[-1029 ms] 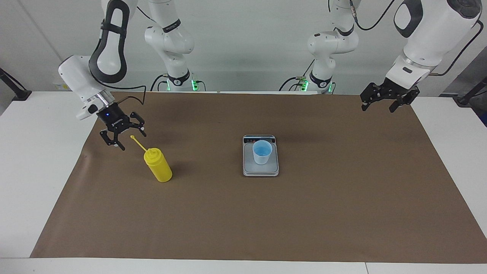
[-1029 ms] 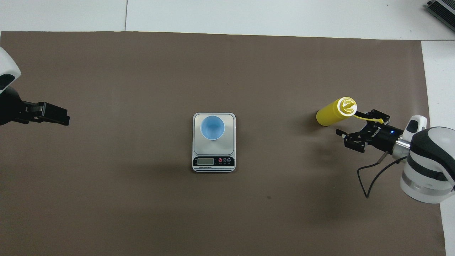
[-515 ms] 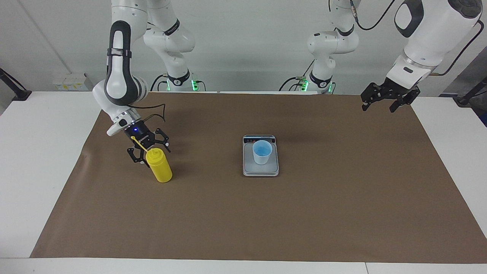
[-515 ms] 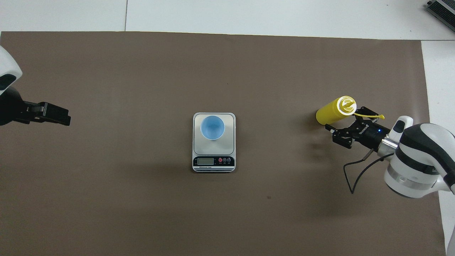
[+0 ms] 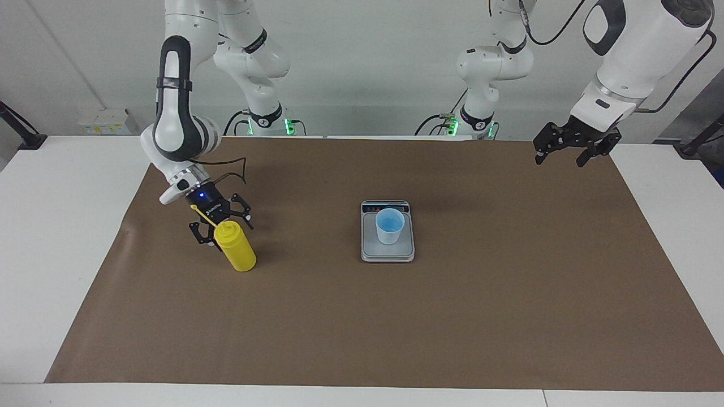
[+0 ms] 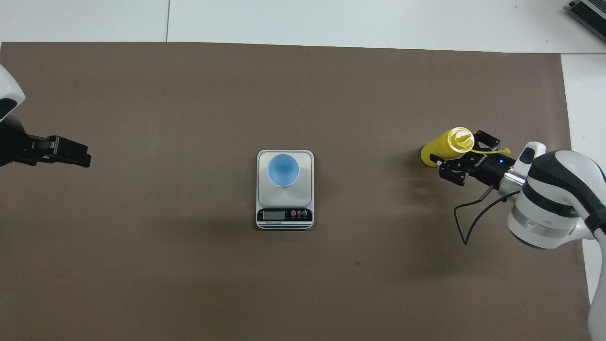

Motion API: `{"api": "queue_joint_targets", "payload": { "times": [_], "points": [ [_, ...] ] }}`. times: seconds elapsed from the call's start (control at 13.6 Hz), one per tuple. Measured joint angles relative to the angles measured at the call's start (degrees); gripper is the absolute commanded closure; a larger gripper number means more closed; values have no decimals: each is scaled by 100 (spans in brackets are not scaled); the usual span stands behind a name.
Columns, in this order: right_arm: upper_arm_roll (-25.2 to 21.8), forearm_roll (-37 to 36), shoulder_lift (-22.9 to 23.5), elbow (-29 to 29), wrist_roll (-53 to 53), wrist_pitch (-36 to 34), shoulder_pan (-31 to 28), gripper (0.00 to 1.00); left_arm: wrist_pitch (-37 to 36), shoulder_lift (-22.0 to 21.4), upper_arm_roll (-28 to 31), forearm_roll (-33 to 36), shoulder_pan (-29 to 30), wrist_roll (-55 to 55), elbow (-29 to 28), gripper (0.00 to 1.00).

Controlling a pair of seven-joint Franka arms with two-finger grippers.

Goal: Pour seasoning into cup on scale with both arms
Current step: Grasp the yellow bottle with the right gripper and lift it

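The right arm is bending down from its base toward its own end of the table, forearm slanting steeply, and its black two-finger right gripper [image 5: 222,232] is sitting low around the upper body of the small yellow plastic squeeze bottle [image 5: 237,249]. The fingers are flanking the bottle on either side, spread wide; whether they are pressing it yet cannot be told. The bottle is standing on the brown paper mat [image 5: 362,316], its thin cap strap poking up against the gripper's wrist.

The left arm is waiting, its left gripper [image 5: 570,150] hanging spread apart above the mat's corner at its own end, holding nothing.

The small pale blue tapered plastic cup [image 5: 389,225] is standing upright on the flat silver-grey kitchen scale [image 5: 387,252] at mid-table, well apart from the bottle.

Compared with a second ago, the right gripper has moved across from just beside the bottle's strap to straddle the bottle. Bottle, cup and scale are sitting where they were.
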Motion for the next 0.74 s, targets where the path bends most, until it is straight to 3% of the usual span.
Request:
{"api": "queue_joint_targets", "payload": {
  "times": [0.15, 0.22, 0.44, 0.74],
  "points": [
    [0, 0, 37, 84, 0, 0, 13, 88, 0, 0, 56, 0, 41, 0, -3, 0],
    [0, 0, 61, 113, 0, 1, 13, 93, 0, 0, 59, 0, 66, 0, -3, 0],
    [10, 0, 97, 215, 5, 1, 20, 100, 0, -2, 52, 0, 74, 0, -3, 0],
    [19, -117, 96, 517, 294, 116, 280, 100, 0, -2, 52, 0, 74, 0, -4, 0]
  ]
}}
